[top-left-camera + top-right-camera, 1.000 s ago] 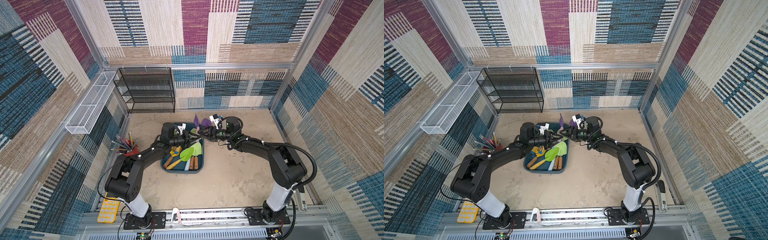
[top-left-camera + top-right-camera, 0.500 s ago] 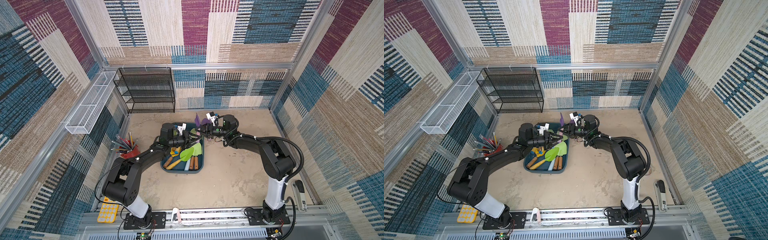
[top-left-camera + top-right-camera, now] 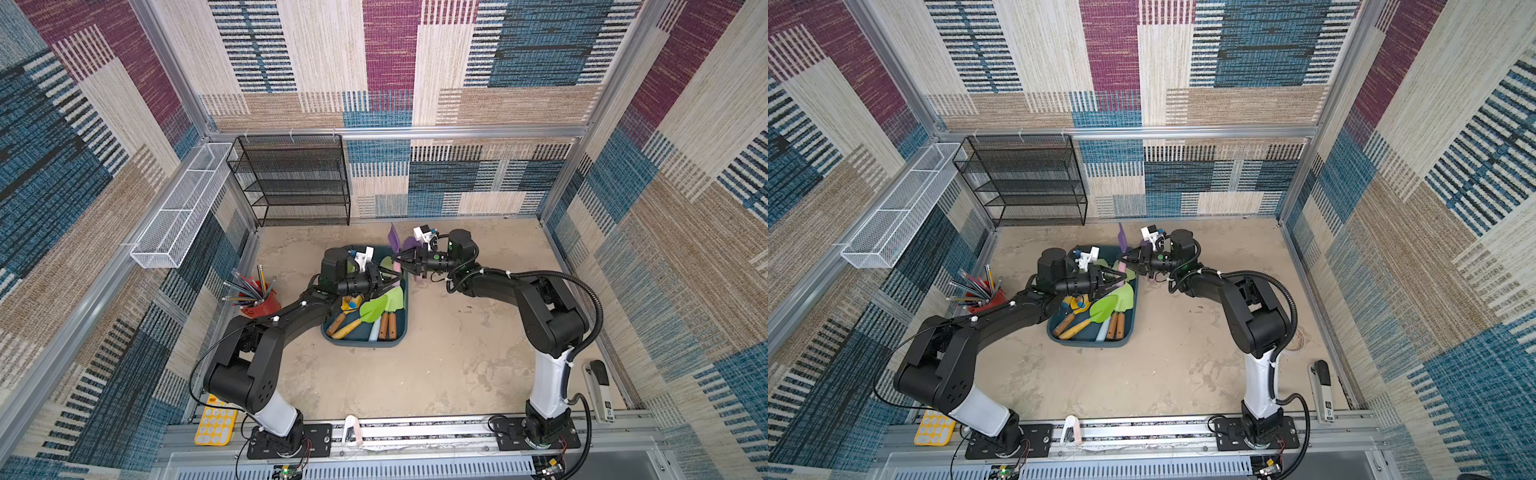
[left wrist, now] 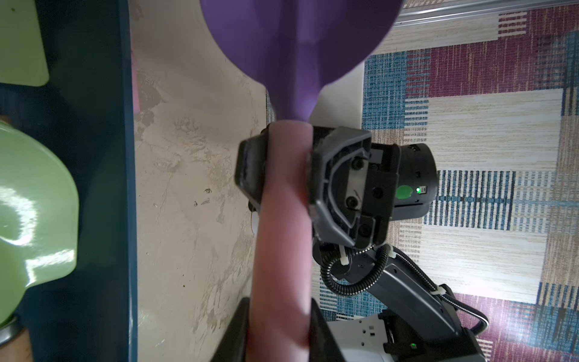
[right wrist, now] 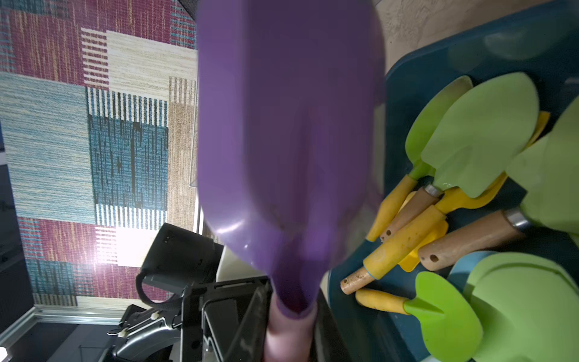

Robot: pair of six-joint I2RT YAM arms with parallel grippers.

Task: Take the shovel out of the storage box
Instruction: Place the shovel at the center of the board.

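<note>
Since left gripper (image 4: 279,337) and right gripper (image 4: 282,170) both pinch the shovel (image 5: 288,125), apparently past the box (image 4: 94,156) rim, we loosen left before right pulls.

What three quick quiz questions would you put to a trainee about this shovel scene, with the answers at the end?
1. True or false: the purple shovel lies flat inside the storage box.
2. Which part of that shovel does the right gripper clamp? A) the blade tip B) the pink handle C) nothing, its jaws are open
3. Fill in: the other shovels lying in the box have ____ blades.
Key: 1. False; the right gripper and the left gripper both hold it raised at the box's edge. 2. B. 3. Green.
</note>
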